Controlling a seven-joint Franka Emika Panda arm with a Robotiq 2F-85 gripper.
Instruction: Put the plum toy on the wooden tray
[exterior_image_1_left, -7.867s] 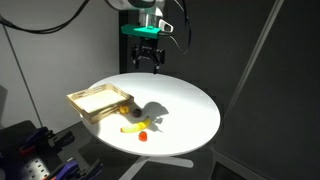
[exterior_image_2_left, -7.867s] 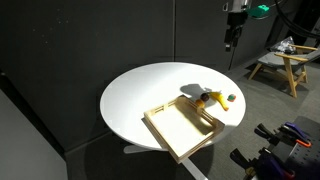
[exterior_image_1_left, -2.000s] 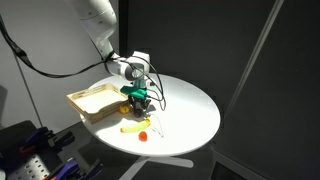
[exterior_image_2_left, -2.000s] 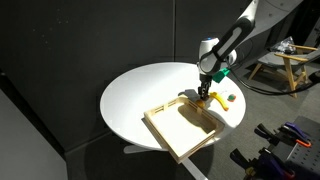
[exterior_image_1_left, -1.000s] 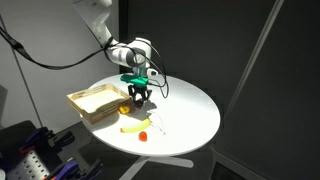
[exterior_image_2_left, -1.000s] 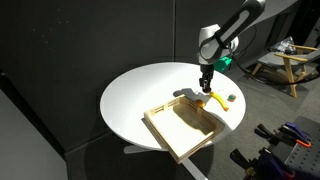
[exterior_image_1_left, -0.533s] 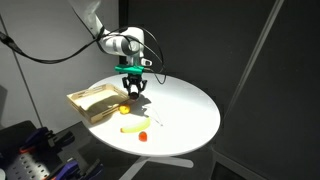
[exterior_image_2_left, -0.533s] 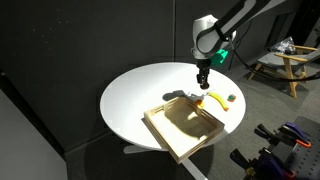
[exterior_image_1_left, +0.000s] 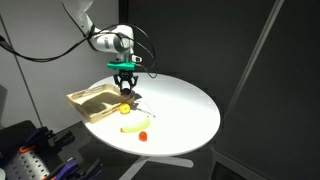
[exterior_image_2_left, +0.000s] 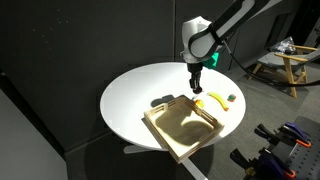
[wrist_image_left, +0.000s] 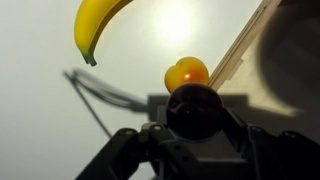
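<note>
— Where the arm hangs in an exterior view, what is recorded?
— The gripper (exterior_image_1_left: 125, 90) hangs above the round white table (exterior_image_1_left: 185, 105), near a corner of the wooden tray (exterior_image_1_left: 95, 100), which is pale, rectangular and low-rimmed. A curved yellow banana (exterior_image_1_left: 132, 128) and a small red-orange fruit (exterior_image_1_left: 143, 136) lie on the tabletop, apart from the tray. The jaws are closed on the dark plum here.

— And in an exterior view with the tray nearest the lens?
— The gripper (exterior_image_2_left: 193, 86) hangs near the tray's (exterior_image_2_left: 160, 128) far corner. The banana (exterior_image_2_left: 213, 102) lies beside that rim. The plum is too small to make out.

— Wrist view?
— The fingers are clamped on the plum toy (wrist_image_left: 195, 110), which is dark, round and smooth, and held clear of the matte white surface. Past it lies a glossy orange round fruit (wrist_image_left: 187, 70), just beside the tray's straight wooden rim (wrist_image_left: 240, 50). The banana (wrist_image_left: 95, 25) is well apart.
</note>
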